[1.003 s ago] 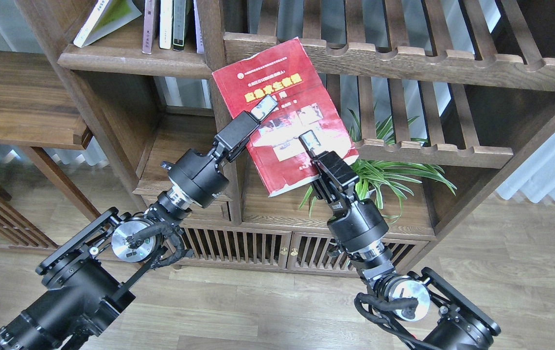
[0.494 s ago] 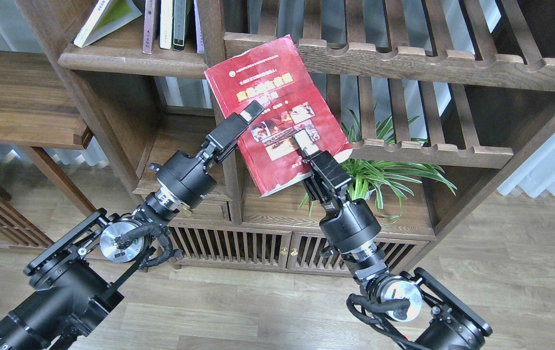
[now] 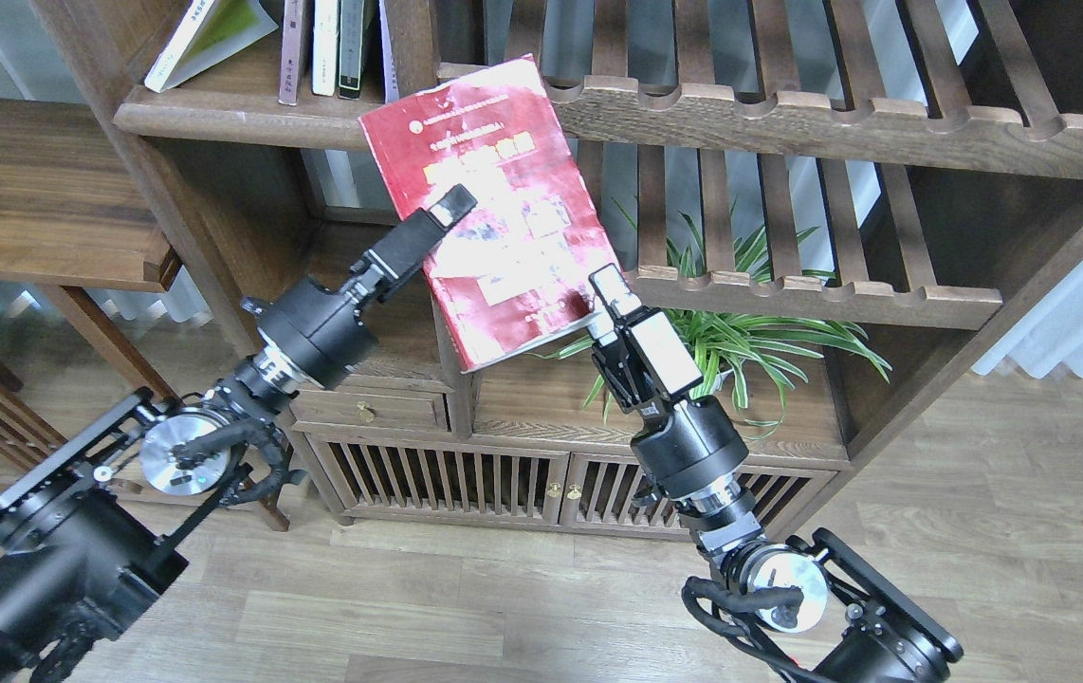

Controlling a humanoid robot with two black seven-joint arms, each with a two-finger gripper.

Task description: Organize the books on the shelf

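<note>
A thick red book (image 3: pixel 494 209) with small cover photos hangs tilted in front of the bookcase post, its top corner level with the shelf (image 3: pixel 247 116). My left gripper (image 3: pixel 449 206) is shut on the book's left edge, one finger lying across the cover. My right gripper (image 3: pixel 605 296) sits at the book's lower right corner; whether it still pinches the corner cannot be made out. On the shelf, a book with a yellow-green cover (image 3: pixel 210 36) leans right beside a few upright books (image 3: pixel 325 47).
Slatted racks with notched rails (image 3: pixel 788 109) fill the right bay, an upper one and a lower one (image 3: pixel 816 289). A green plant (image 3: pixel 750 337) stands under them beside my right arm. A low cabinet (image 3: pixel 504 470) and a drawer (image 3: pixel 366 410) lie below.
The red book has moved up and to the left toward the shelf, carried by my left arm. My right gripper's finger has slid off the cover to the book's lower right corner.
</note>
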